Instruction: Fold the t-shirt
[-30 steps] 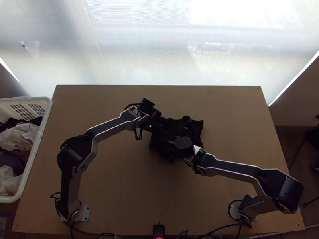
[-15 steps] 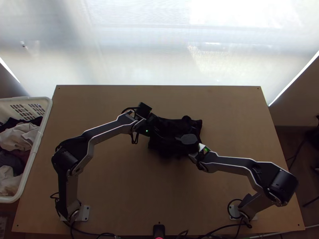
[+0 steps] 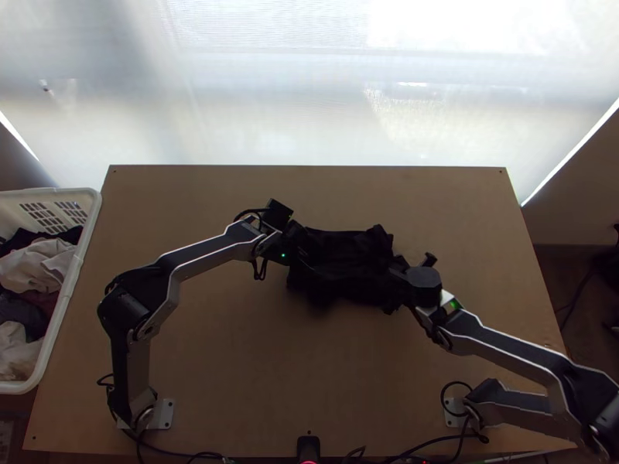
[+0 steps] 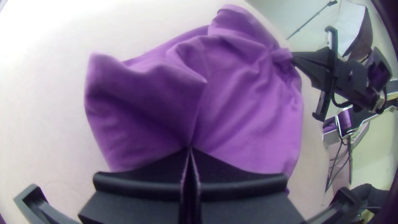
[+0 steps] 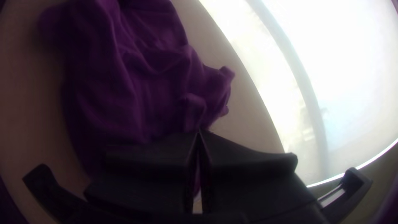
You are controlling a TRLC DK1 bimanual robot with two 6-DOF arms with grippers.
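Currently, you have the rumpled purple t-shirt [image 3: 344, 263] on the table [image 3: 232, 348], well apart from the laundry basket [image 3: 76, 271]. Your left gripper [image 3: 305, 252] has jaws closed on its basket-side part; your right gripper [image 3: 396, 271] pinches the edge farther from the basket.

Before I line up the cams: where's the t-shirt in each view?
Left wrist view: t-shirt fans out from the left gripper to the right gripper.
Right wrist view: t-shirt lies rumpled, starting at the right gripper's fingers.
Top view: t-shirt is near mid-table, between the grippers.
Shared landmark: the right gripper, at the t-shirt's edge.
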